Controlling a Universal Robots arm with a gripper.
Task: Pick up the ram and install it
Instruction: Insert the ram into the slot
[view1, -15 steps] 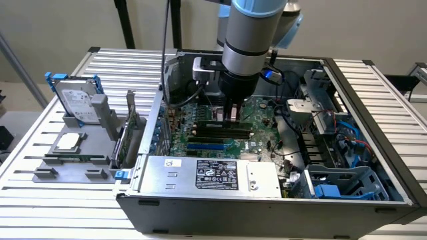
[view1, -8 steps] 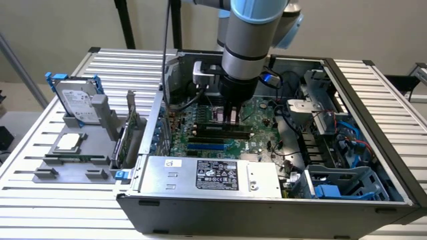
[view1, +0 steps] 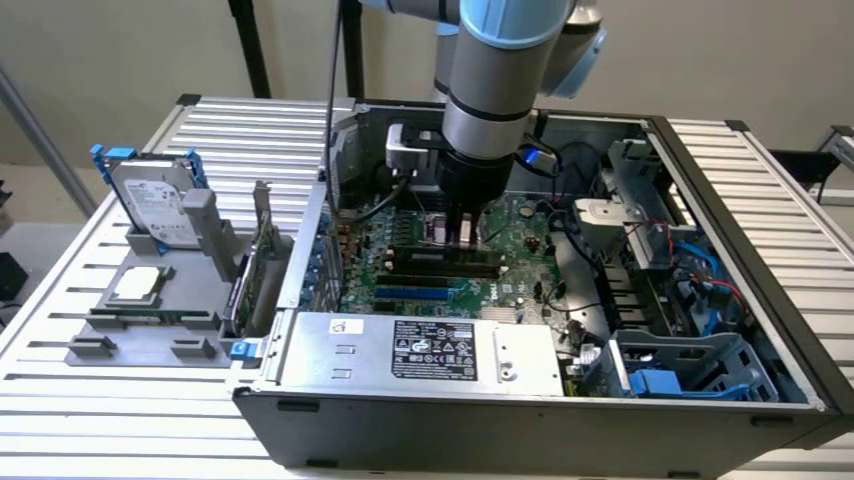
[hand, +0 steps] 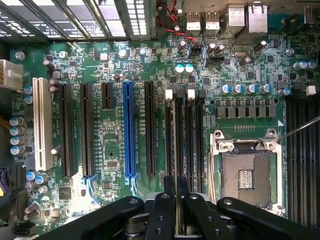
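Wrist view: the gripper (hand: 176, 200) has its fingers nearly closed on the top edge of the ram (hand: 176, 150), edge-on over the memory slots (hand: 186, 135). Light, stiff, fragile board; best pinched mid-length by its edges.

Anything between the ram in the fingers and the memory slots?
Nothing visible. The thin dark-green ram stick sits edge-on between the shut black fingers, right over the row of black memory slots with white latches. The slots look empty. The silver-framed processor socket lies beside them, off the path.
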